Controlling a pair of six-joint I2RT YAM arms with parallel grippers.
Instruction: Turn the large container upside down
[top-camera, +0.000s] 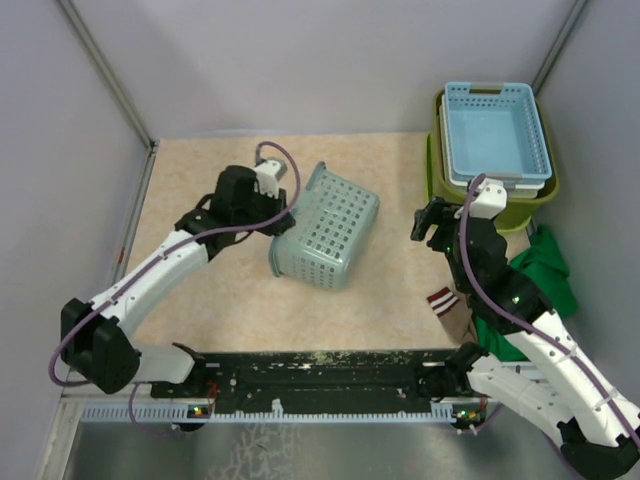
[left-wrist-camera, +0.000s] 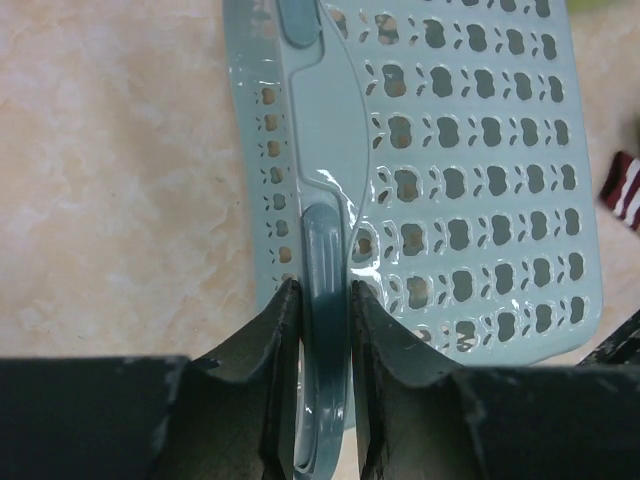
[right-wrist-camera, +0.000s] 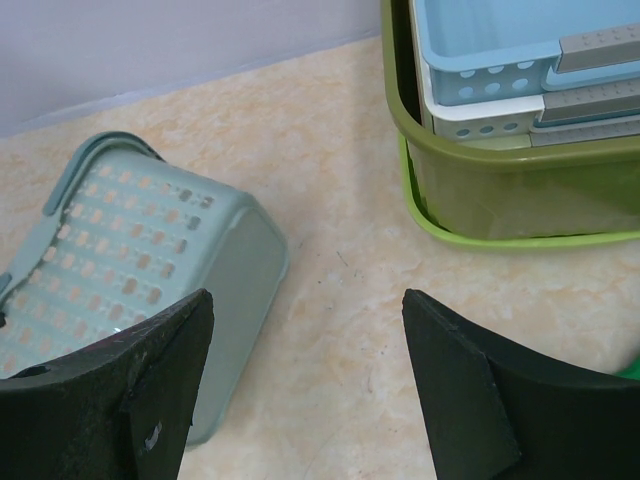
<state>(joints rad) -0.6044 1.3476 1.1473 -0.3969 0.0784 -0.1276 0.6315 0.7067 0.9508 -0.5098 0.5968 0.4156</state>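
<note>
I'm pinching the rim of the tilted mint basket (top-camera: 330, 235) with the left gripper (left-wrist-camera: 325, 300), its 2 jaws clamped narrow, likely to turn it upside down. The right gripper (right-wrist-camera: 305, 380) is hovering wide open near the olive tub (top-camera: 525, 215), which is sitting far right under the stacked baskets (top-camera: 495, 130).

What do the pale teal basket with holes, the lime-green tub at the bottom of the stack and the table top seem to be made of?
Pale teal basket: moulded plastic, glossy; bright highlights along its rim and evenly punched holes.
Lime-green tub: likely plastic too, smooth; only its rolled rim shows.
Table top: a beige, marble-patterned sheet, probably laminate or vinyl; hard to tell.
</note>
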